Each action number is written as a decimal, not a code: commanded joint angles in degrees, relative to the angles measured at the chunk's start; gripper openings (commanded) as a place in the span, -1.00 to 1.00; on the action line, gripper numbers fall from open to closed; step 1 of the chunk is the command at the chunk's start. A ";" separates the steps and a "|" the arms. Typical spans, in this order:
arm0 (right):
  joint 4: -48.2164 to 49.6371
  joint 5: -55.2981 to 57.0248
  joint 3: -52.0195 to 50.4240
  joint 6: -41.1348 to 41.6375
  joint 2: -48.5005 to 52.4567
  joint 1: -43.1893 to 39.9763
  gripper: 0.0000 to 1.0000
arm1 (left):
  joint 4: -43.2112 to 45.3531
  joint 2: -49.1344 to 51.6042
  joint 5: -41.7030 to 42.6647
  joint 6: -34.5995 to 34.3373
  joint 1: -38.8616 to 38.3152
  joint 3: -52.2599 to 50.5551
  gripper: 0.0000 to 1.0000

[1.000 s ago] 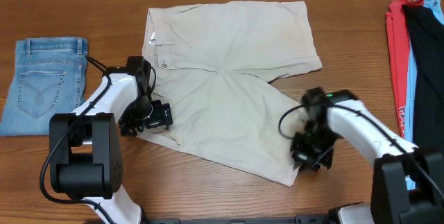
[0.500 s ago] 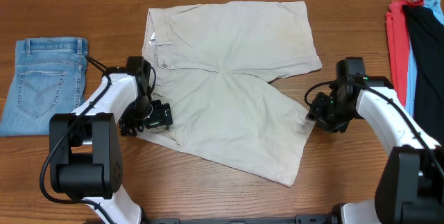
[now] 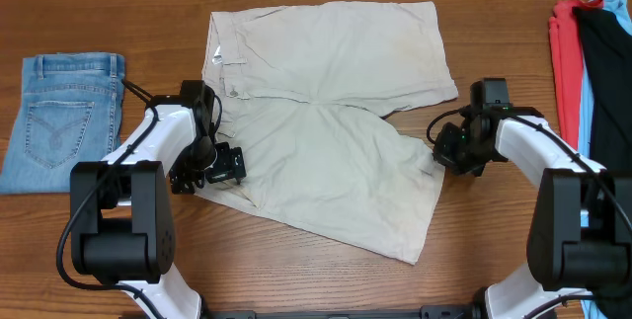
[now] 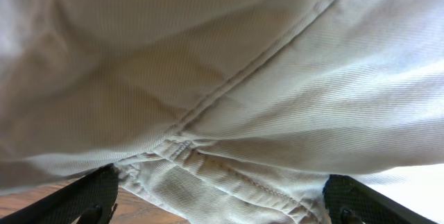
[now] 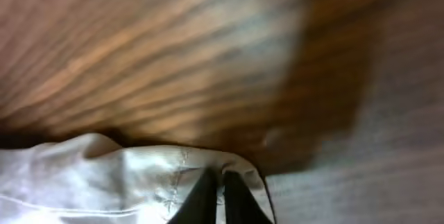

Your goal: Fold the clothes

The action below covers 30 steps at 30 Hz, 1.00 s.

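Sprawling cream shorts (image 3: 336, 151), flat and creased, legs splayed apart.

The shorts (image 3: 326, 112) are seen in pale beige, faintly yellowed on the upper leg, with seams stitched in the same tone. The jeans (image 3: 61, 117) are shown in light-blue denim, faded in patches. A red garment (image 3: 561, 72), a light-blue garment (image 3: 585, 121) and a black garment (image 3: 607, 62) are seen. The table (image 3: 296, 279) is grained in streaked brown wood.
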 commanded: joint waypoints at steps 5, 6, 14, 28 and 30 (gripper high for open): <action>2.97 6.71 2.97 -0.22 0.24 -4.09 -0.92 | -0.35 5.11 -8.50 -0.61 -0.33 -4.44 0.94; 2.86 6.71 3.98 -0.46 0.24 -5.07 -0.92 | -0.35 5.11 -8.50 -0.61 -0.33 -4.44 0.94; 2.10 5.57 9.05 -4.44 0.24 -8.98 -0.88 | 0.72 5.09 -8.26 -2.34 -0.33 -4.42 0.93; -3.32 5.64 11.41 -6.58 -0.24 -8.94 -0.64 | 2.49 -2.95 -0.85 -1.75 -0.37 -0.26 0.99; -6.93 5.66 13.60 -6.60 -1.22 -8.94 -0.64 | 2.67 -6.95 -0.85 -1.75 -0.37 -0.07 1.00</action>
